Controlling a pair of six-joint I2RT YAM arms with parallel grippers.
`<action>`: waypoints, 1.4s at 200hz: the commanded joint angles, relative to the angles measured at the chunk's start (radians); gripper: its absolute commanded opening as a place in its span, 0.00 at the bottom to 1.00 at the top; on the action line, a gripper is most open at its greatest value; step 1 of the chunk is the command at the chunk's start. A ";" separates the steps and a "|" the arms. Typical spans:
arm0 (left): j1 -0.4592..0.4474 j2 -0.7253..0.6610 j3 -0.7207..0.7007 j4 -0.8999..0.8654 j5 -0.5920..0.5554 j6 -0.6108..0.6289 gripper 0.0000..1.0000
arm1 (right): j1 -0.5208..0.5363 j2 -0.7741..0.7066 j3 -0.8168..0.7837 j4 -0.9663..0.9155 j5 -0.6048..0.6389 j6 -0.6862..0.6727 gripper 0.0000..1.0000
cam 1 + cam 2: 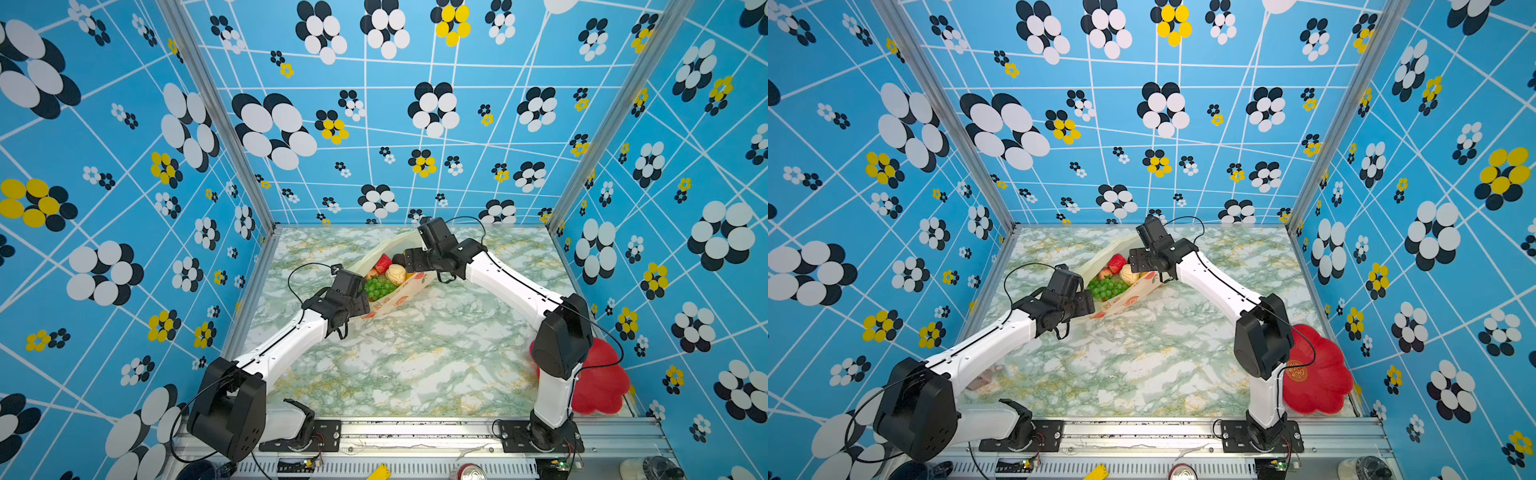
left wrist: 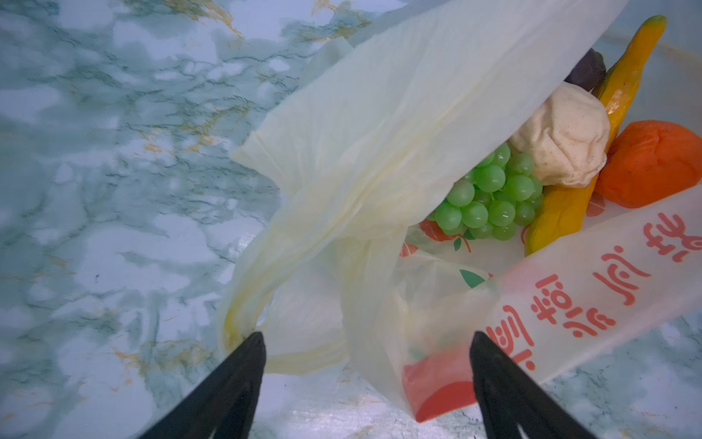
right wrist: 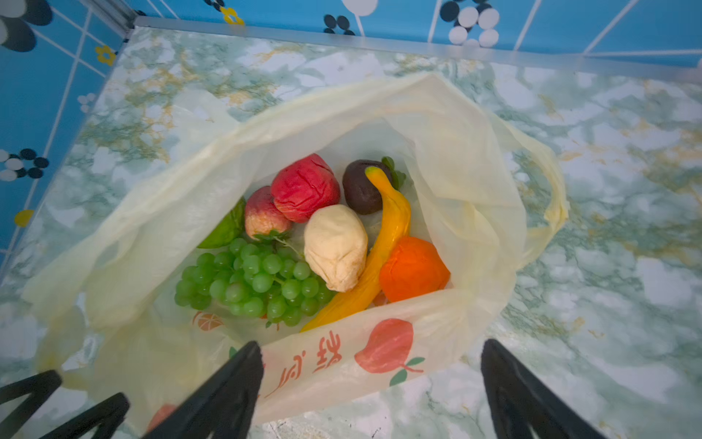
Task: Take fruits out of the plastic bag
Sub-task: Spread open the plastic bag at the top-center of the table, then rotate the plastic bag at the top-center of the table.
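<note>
- Black fingers (image 2: 243, 372) of left gripper (image 2: 367, 336) sit closest to the lens in left wrist view. Jaws wide apart, nothing clamped. Handle loop (image 2: 232, 300) of plastic bag (image 2: 380, 114) lies just by one tip; bag film shows betw. the jaws but isn't pinched.
- Right gripper (image 3: 372, 344): jaws also wide apart, empty, poised over bag's printed front wall w/ a straight look into the mouth.
- Bag sits on table (image 1: 415, 365) toward the back wall, mouth open upward. In both top views it lies betw. the two grippers, one at each end.
- Fruits all inside, none out yet: grapes (image 3: 254, 281), cream piece (image 3: 336, 247), banana (image 3: 387, 243), orange (image 3: 414, 270), red fruit (image 3: 305, 188), dark purple piece (image 3: 359, 188), small peachy one (image 3: 264, 214). Green bit (image 3: 228, 228) half hidden by film.
- Key relation: in a top view the grapes lie at left gripper's end of the bag, just beside it. Orange + banana lie directly ahead of right gripper's fingers.
- Upper bag film covers much of the pile from left wrist view; right wrist view has a clear line in.
- Banana's long axis runs away from right gripper, far tip against the purple piece. Jaws prob. need to close across it, not along.
- Judgement: right arm looks better placed for the first pick, w/ orange nearest and unobstructed.
- Red plate (image 1: 602, 386) sits by right arm's base, well apart from bag.
</note>
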 commanded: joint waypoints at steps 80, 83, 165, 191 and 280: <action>0.049 0.367 0.386 -0.152 -0.082 0.096 0.91 | -0.041 0.203 0.044 0.041 0.070 0.234 0.91; 0.053 0.376 0.391 -0.154 -0.083 0.094 0.91 | -0.042 0.204 0.044 0.042 0.069 0.234 0.91; 0.251 0.421 0.308 0.013 0.172 -0.009 0.23 | -0.142 0.171 -0.205 0.245 -0.069 0.248 0.25; 0.259 0.411 0.286 0.056 0.208 -0.032 0.15 | -0.149 0.157 -0.242 0.275 -0.093 0.228 0.09; 0.274 0.365 0.266 0.155 0.285 -0.072 0.04 | -0.148 0.233 -0.165 0.410 -0.261 0.127 0.00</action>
